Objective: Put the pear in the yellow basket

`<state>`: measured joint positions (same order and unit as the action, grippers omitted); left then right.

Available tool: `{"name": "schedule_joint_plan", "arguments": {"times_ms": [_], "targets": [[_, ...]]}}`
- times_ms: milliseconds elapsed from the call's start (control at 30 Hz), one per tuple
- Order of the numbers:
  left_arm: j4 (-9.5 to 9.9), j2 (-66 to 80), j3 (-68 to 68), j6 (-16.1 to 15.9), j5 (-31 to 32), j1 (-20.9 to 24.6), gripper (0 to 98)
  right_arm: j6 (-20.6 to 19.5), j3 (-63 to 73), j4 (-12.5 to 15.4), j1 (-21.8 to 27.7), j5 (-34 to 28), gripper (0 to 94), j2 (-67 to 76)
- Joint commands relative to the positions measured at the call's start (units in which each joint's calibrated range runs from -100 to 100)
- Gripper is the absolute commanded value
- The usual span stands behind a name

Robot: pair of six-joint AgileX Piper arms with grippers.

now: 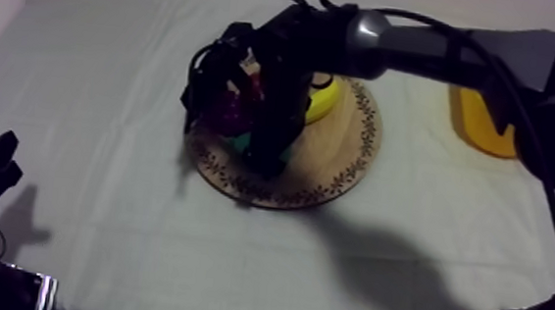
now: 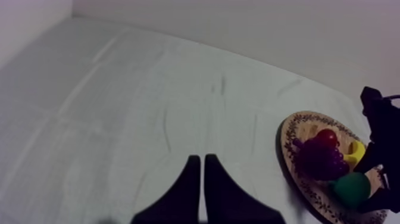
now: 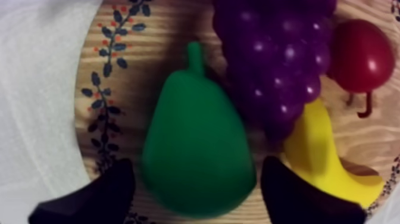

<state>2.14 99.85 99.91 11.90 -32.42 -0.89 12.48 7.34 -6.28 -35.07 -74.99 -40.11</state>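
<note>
**Pre-grasp over the pear, fingers not closed yet**

Right gripper (image 3: 196, 199) hangs over the wooden board (image 1: 334, 168) mid-table. Its fingers are spread, one on each side of the pear (image 3: 196, 155). The pear lies on the board, towards its near edge.

Step in hand: the grasp. Next move calls for closing on the pear's wide belly, lifting straight up, then carrying it right to the yellow basket (image 1: 482, 124) at the far right.

Crowding: the grapes (image 3: 274, 53) touch the pear, the banana (image 3: 321, 161) sits just beside one finger, and the small red fruit (image 3: 360, 56) is beyond. That finger may nudge the banana.

Left gripper (image 2: 199, 179) is pressed together on nothing, near left, well apart.
</note>
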Motion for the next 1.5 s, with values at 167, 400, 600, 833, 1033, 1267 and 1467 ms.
{"name": "schedule_joint_plan", "arguments": {"times_ms": [167, 400, 600, 833, 1033, 1267, 1467], "targets": [[0.03, 0.0, 0.0, 0.0, 0.0, 0.0, 0.1, -0.6, 1.0, -0.4, -0.1, 0.3, 38.7, -1.6], [0.03, 0.0, 0.0, 0.0, 0.0, 0.0, 0.1, -1.2, 1.2, -1.3, 0.1, 0.7, 36.4, -1.5], [0.03, 0.0, 0.0, 0.0, 0.0, 0.0, 0.1, -1.1, 1.1, -1.8, 0.6, -0.4, 37.0, 2.9], [0.03, 0.0, 0.0, 0.0, 0.0, 0.0, 0.1, -0.5, 2.1, -2.3, 1.4, -3.1, 38.2, 11.6], [0.03, 0.0, 0.0, 0.0, 0.0, 0.0, 0.1, -0.7, 3.5, -3.1, 1.4, -6.5, 38.7, 19.5], [0.03, 0.0, 0.0, 0.0, 0.0, 0.0, 0.1, -3.4, 4.3, -3.2, 2.3, -9.8, 38.7, 25.9], [0.03, 0.0, 0.0, 0.0, 0.0, 0.0, 0.1, -6.1, 4.0, -1.0, 6.7, -12.0, 38.7, 28.5]]}}
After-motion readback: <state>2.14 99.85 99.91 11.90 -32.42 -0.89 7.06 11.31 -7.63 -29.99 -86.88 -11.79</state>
